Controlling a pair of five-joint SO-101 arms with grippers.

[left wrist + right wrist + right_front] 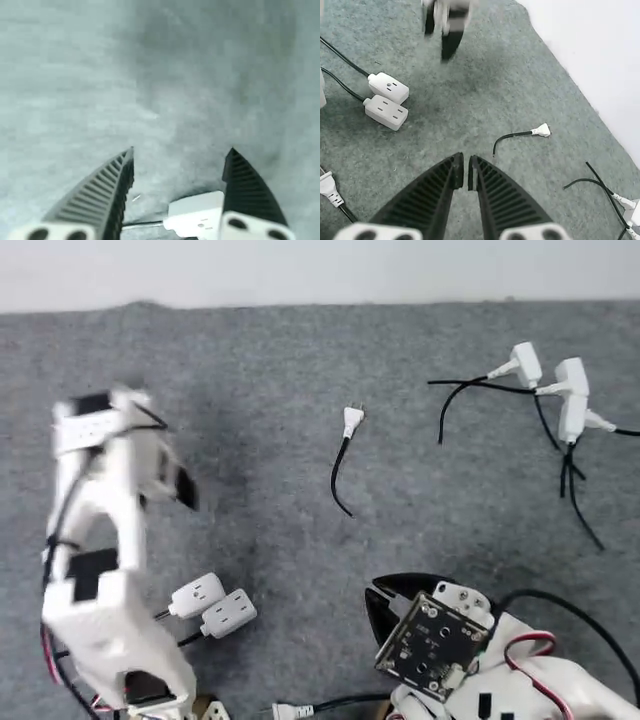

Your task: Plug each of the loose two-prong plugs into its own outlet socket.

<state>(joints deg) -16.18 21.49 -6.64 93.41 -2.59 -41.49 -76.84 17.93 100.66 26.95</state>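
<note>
A loose two-prong plug [352,418] on a short black cord lies mid-table; it also lies ahead of my right gripper [541,131]. A second loose plug [285,709] rests at the near edge [327,187]. Two white outlet sockets [197,595] [228,612] lie side by side beside the left arm, and the right wrist view shows them too [389,87] [385,111]. My left gripper [181,150] hangs open over the carpet, one socket [197,215] just below its fingers. My right gripper [465,157] is shut and empty, high at the near right [380,600].
Three white sockets with plugs seated in them [520,365] [570,375] [572,418] lie at the far right, with black cords trailing from them. Grey carpet [270,370] covers the table. The left arm's gripper [445,25] hangs across from my right gripper.
</note>
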